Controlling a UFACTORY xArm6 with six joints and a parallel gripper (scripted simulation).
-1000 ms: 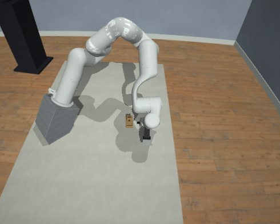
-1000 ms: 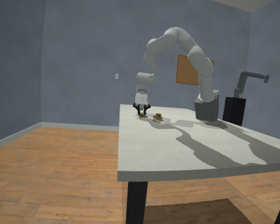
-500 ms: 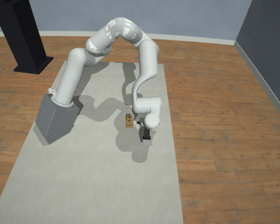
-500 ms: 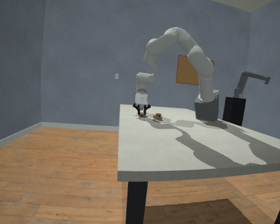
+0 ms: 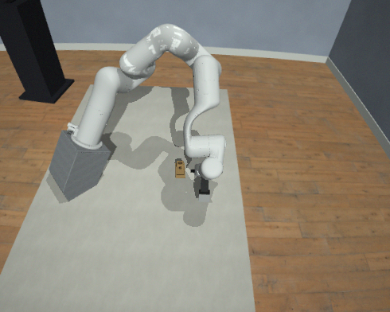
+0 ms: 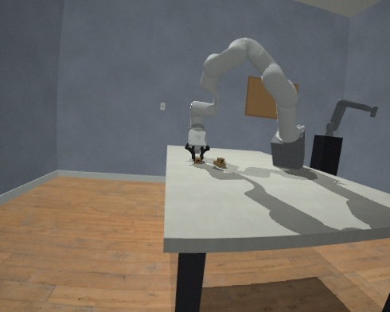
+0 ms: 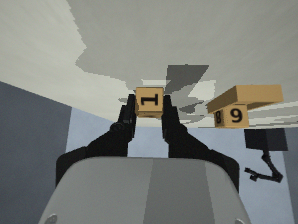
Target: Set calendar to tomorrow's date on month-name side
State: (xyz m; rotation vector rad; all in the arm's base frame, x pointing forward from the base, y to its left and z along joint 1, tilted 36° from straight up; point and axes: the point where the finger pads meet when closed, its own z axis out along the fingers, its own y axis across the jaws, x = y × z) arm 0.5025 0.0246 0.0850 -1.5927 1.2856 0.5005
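The claw (image 5: 198,181) (image 6: 197,157) (image 7: 149,104) held a small tan wooden cube (image 6: 197,161) (image 7: 149,101) outside the tan wooden tray (image 5: 180,175) (image 6: 216,163) (image 7: 257,95), its "1" sideways; it probably needed turning before joining the other numbered cube (image 5: 180,162) (image 6: 220,160) (image 7: 236,116).

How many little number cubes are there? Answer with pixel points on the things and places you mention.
2: one cube (image 6: 197,160) (image 7: 149,101) between the pincer's fingers, another cube (image 6: 220,160) (image 7: 231,116) in the wooden tray (image 5: 180,176) (image 6: 219,164) (image 7: 257,95).

A lab-like room, shown by the white robot arm (image 5: 207,81) (image 6: 228,60) mounted at a bare tabletop (image 5: 118,247) (image 6: 242,207) and a second, grey arm (image 6: 337,113) on a black pedestal (image 5: 37,52) (image 6: 326,153).
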